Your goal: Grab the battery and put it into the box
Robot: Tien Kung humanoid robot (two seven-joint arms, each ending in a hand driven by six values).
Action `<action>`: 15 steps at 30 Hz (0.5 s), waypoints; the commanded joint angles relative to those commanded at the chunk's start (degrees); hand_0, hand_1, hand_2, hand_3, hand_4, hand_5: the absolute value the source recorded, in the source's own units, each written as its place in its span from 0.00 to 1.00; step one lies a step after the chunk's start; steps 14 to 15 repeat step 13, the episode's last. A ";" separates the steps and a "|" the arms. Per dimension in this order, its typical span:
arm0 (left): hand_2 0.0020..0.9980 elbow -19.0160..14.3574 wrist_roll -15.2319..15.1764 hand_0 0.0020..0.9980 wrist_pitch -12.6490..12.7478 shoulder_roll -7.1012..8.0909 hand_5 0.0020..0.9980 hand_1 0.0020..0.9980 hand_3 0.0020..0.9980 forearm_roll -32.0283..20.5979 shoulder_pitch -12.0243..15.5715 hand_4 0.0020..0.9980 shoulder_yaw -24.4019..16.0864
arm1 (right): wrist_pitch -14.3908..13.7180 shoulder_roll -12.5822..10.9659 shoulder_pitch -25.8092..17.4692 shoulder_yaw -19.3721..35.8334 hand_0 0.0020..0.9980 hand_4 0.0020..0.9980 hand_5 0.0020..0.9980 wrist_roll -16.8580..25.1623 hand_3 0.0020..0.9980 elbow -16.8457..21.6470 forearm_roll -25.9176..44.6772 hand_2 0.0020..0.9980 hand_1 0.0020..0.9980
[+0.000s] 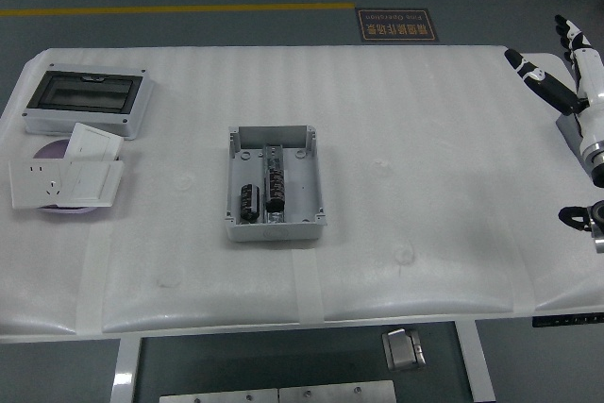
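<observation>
An open grey box (pixel 275 185) sits near the middle of the white table (pixel 425 195). Two dark cylindrical batteries (pixel 261 194) lie side by side inside it, toward its near end. My right hand (pixel 559 65) is at the far right edge of the picture, well away from the box, its fingers spread and holding nothing. The left arm is out of view.
At the back left stands a grey enclosure with a dark transparent lid (pixel 83 101). In front of it a white wall socket (pixel 64 181) and a white plate (pixel 92 143) lie on a purple disc (pixel 52 150). The floor beyond the table carries a sign (pixel 396 24).
</observation>
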 joint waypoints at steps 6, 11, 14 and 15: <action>0.51 0.08 -0.08 0.57 0.08 0.00 0.01 0.64 0.57 -0.34 0.31 0.64 0.27 | 0.07 0.14 0.27 -0.18 1.00 0.97 0.63 0.04 1.00 -0.63 0.09 1.00 1.00; 0.51 0.11 -0.10 0.57 0.11 0.09 0.01 0.64 0.57 -0.44 0.52 0.64 0.43 | 0.12 0.38 0.83 -0.67 1.00 0.97 0.65 0.26 1.00 -1.01 0.27 1.00 1.00; 0.51 0.12 -0.13 0.57 0.14 0.13 0.01 0.64 0.57 -0.45 0.49 0.64 0.41 | 0.20 0.46 0.95 -0.85 1.00 0.97 0.65 0.45 1.00 -1.13 0.54 1.00 1.00; 0.51 0.12 -0.13 0.57 0.14 0.13 0.01 0.64 0.57 -0.45 0.49 0.64 0.41 | 0.20 0.46 0.95 -0.85 1.00 0.97 0.65 0.45 1.00 -1.13 0.54 1.00 1.00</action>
